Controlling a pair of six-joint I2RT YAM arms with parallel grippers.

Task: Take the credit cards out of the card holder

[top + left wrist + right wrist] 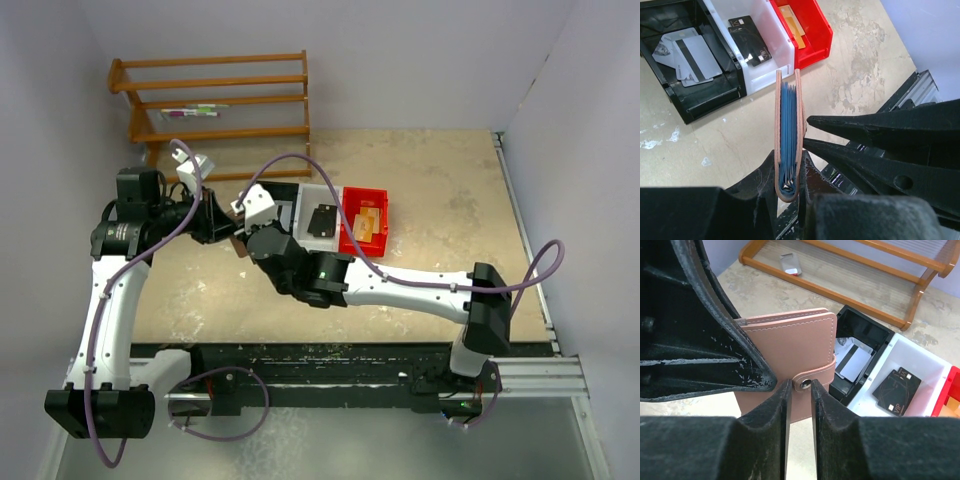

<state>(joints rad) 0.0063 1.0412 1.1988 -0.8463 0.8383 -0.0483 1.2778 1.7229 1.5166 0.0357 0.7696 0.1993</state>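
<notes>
Left gripper (788,194) is clamped on the folded spine of the card holder (799,115), standing it on edge over the table just near the black bin (705,102) and white bin (765,76), while the right gripper (800,389) sets narrowly parted fingertips around the strap tab (818,375), though whether they pinch it, can't tell.

The card holder (790,347) looks matt, stitched leather with a metal snap (804,384); the rack (210,61) is varnished wood.
</notes>
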